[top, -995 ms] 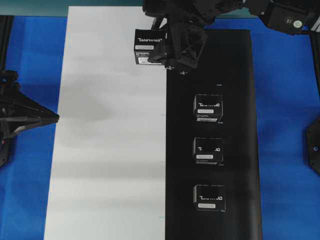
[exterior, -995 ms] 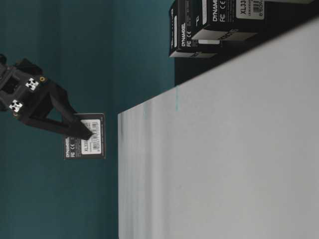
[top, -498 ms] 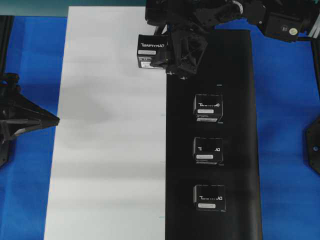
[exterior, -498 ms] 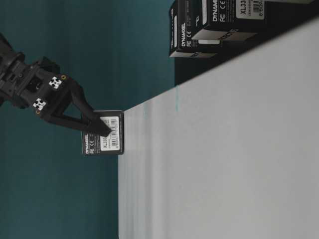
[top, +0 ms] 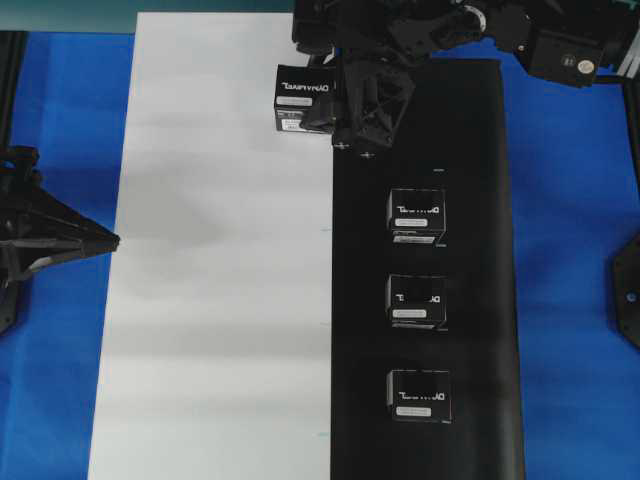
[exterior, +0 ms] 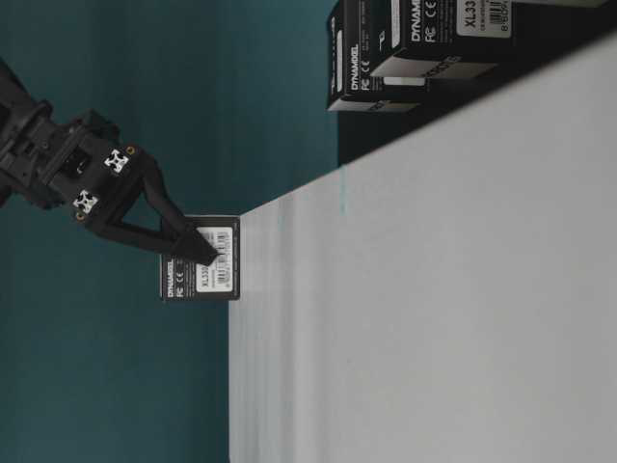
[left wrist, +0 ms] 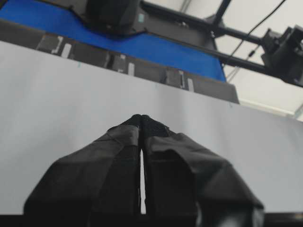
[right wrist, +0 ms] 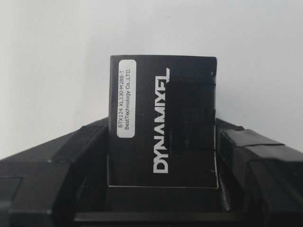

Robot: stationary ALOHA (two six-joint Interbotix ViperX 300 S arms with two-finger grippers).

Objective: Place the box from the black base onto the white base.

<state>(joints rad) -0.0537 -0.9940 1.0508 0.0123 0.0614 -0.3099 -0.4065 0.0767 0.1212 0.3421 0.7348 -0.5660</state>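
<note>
Clearly "DYNAMIXEL" box (right wrist: 163, 123), "BTX124 XL330-M288-T" label (right wrist: 126, 98).

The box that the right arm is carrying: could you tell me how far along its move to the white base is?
Done: the box is off the black base and at the far end of the white base. In hand: the right gripper is clamped on its sides, and the table-level view shows it at the board's surface. Left: opening the jaws. Three other boxes sit on the black base; the left gripper is shut and idle.
</note>
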